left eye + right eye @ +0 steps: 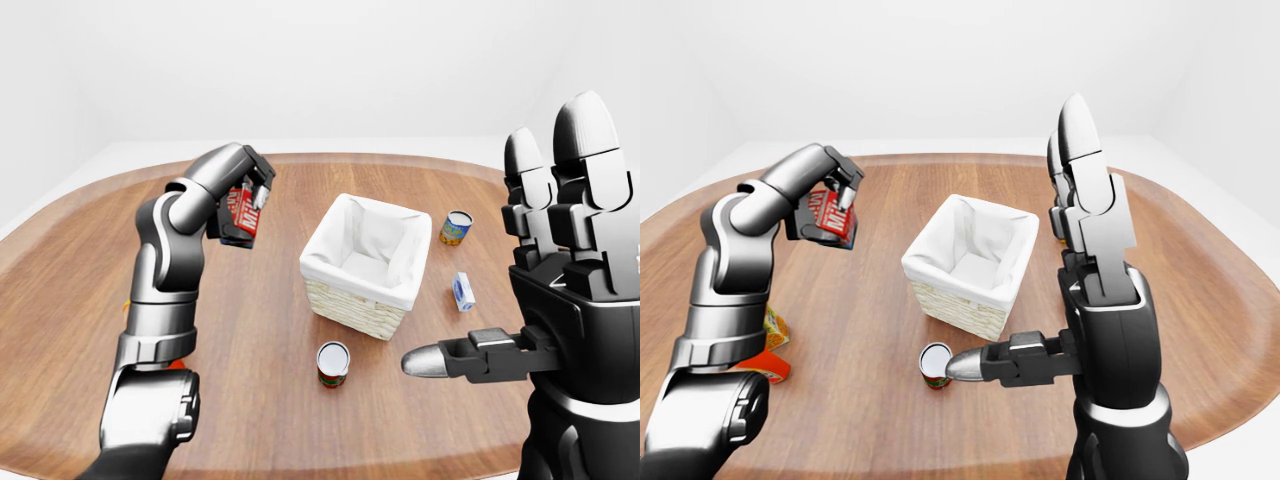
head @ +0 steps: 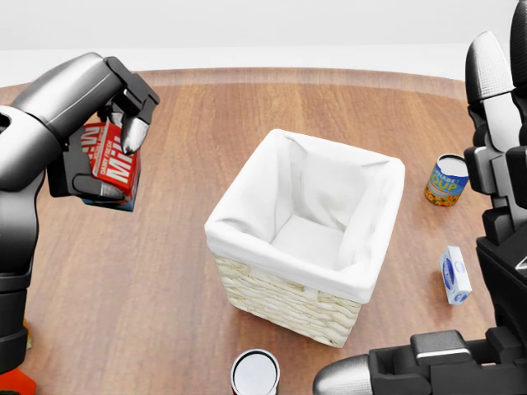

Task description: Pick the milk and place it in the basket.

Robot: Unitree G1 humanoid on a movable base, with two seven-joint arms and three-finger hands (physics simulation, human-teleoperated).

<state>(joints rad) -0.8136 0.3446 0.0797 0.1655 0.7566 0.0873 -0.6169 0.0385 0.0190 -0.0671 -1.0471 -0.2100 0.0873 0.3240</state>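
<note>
Half done by the look of it. Left-eye view: left hand (image 1: 243, 200) grips the milk (image 1: 243, 210) in the air, up and left of the basket (image 1: 365, 262), which holds nothing; carry over and release remain. Right hand (image 1: 560, 300) idles, fingers spread wide, holding nothing. Head view: carton left of the basket, red label shows "MI", rest covered by fingers (image 2: 132, 132). Soup can (image 2: 446, 180) right of the basket reads "SOUP"; small blue-white carton (image 2: 454, 274) unreadable. Right-eye view: orange boxes (image 1: 772, 345) lower left of the basket, text unreadable.
</note>
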